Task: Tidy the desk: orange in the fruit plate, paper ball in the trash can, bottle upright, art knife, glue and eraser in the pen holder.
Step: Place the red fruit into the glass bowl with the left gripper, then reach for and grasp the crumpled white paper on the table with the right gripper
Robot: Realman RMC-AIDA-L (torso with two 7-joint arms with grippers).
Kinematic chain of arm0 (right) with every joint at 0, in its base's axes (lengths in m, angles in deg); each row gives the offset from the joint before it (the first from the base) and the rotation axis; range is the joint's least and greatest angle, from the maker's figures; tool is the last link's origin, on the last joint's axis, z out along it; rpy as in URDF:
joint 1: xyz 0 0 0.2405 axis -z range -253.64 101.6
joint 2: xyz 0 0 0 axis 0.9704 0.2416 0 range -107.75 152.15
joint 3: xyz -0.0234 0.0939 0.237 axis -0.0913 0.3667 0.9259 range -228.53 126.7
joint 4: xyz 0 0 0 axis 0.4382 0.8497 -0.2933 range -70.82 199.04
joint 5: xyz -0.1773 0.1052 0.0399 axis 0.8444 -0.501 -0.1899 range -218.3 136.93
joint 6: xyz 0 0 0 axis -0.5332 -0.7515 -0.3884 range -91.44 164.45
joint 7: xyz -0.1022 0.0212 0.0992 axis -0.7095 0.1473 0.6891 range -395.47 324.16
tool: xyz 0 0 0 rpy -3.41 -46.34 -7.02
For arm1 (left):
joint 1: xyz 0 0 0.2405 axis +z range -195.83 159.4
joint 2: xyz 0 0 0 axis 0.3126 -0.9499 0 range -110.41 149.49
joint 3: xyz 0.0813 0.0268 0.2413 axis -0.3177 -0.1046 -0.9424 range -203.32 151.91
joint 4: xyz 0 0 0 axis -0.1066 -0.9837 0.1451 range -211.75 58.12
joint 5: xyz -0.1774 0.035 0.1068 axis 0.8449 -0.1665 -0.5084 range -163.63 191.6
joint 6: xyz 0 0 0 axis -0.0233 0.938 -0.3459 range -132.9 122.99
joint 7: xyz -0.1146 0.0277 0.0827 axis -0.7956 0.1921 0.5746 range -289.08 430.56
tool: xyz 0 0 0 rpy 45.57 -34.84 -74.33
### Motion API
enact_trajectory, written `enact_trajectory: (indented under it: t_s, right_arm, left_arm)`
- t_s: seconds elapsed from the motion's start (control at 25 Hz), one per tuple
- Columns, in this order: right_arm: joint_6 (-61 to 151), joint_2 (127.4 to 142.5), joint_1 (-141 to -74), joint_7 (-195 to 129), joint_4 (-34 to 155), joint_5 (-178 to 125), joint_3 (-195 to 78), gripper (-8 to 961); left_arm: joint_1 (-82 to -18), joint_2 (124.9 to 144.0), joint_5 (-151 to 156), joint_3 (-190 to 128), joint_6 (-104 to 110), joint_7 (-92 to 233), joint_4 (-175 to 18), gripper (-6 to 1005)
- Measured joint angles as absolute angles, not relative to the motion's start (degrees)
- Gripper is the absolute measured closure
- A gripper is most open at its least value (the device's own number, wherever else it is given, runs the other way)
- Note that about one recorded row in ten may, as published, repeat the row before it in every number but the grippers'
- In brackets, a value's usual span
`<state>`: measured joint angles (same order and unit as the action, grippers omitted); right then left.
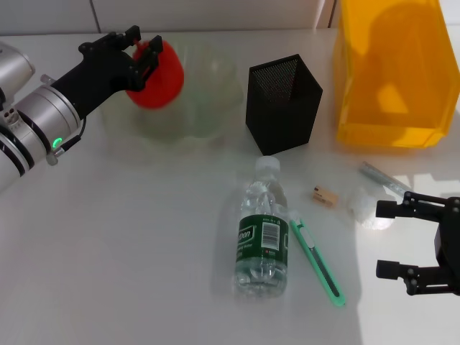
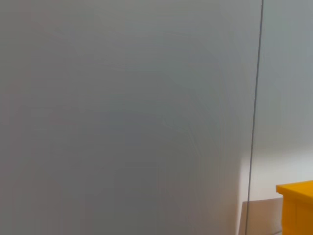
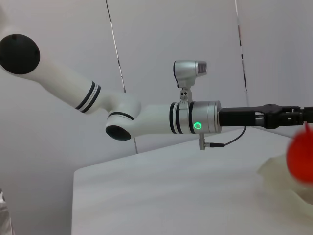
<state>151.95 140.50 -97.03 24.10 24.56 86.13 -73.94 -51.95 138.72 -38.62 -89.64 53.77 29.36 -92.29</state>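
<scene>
Left gripper releases orange over fruit plate; right gripper spread wide, idle

On my white counter I see a fallen bottle, green art knife, eraser, mesh pen holder, yellow bin, clear fruit plate.

My left gripper releases the red-orange orange above the translucent fruit plate at the far left. The black mesh pen holder stands upright just beside the plate, with the yellow trash can to its right. The clear bottle with a green label lies on its side, cap toward the holder. The green art knife lies alongside it. The small tan eraser, the crumpled paper ball and the glue stick lie near my right gripper.
</scene>
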Motion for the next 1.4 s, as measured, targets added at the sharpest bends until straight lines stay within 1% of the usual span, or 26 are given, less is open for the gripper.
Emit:
enact_trajectory:
  t_s: [0.2,0.32,0.44,0.64,0.72,0.8,0.84,0.88,1.12,1.24,1.28,1.4]
  right_arm:
    - [152.4,140.41,-97.0,26.4,24.0,85.3,-73.9,129]
    - [153.4,140.1,-96.8,30.3,21.8,83.7,-73.9,129]
    - [155.0,140.07,-96.4,37.4,16.3,81.3,-73.9,129]
    - [155.4,139.89,-97.2,57.3,3.1,79.3,-74.6,129]
    - [155.3,139.65,-98.7,72.3,-8.3,81.8,-78.3,129]
    - [155.1,139.45,-100.0,82.1,-15.8,85.1,-81.6,129]
    - [155.1,139.45,-100.0,82.1,-15.8,85.1,-81.6,129]
    - [155.0,139.3,-101.6,89.0,-22.5,89.3,-84.8,129]
    - [154.8,139.3,-105.0,97.3,-30.2,98.4,-93.4,129]
    - [154.0,140.36,-106.0,97.7,-29.3,103.1,-100.1,129]
    - [151.4,141.08,-105.8,97.6,-28.4,105.7,-104.3,129]
    - [148.0,141.36,-105.4,97.8,-27.2,107.8,-108.4,130]
  left_arm:
    - [-50.9,138.66,-38.8,-89.7,57.3,29.3,-92.3,566]
    - [-48.7,138.39,-38.9,-90.5,62.8,29.3,-92.4,466]
    - [-44.9,138.11,-39.0,-93.6,68.8,29.3,-93.2,367]
    - [-37.5,137.94,-39.0,-101.1,75.8,29.9,-95.7,137]
    - [-34.4,137.7,-39.7,-106.0,76.9,29.9,-97.1,136]
    - [-33.5,137.66,-41.6,-107.3,77.0,30.0,-97.5,136]
    - [-33.5,137.66,-41.6,-107.3,77.0,30.0,-97.5,135]
    - [-33.0,137.75,-43.4,-107.5,77.0,30.0,-97.7,135]
    - [-32.7,137.9,-45.2,-107.6,76.8,30.2,-97.7,135]
    - [-32.7,137.97,-45.3,-107.5,76.7,30.2,-97.5,135]
    - [-32.7,137.98,-45.3,-107.4,76.6,30.2,-97.5,135]
    - [-33.0,138.0,-45.3,-107.4,76.4,30.2,-97.4,135]
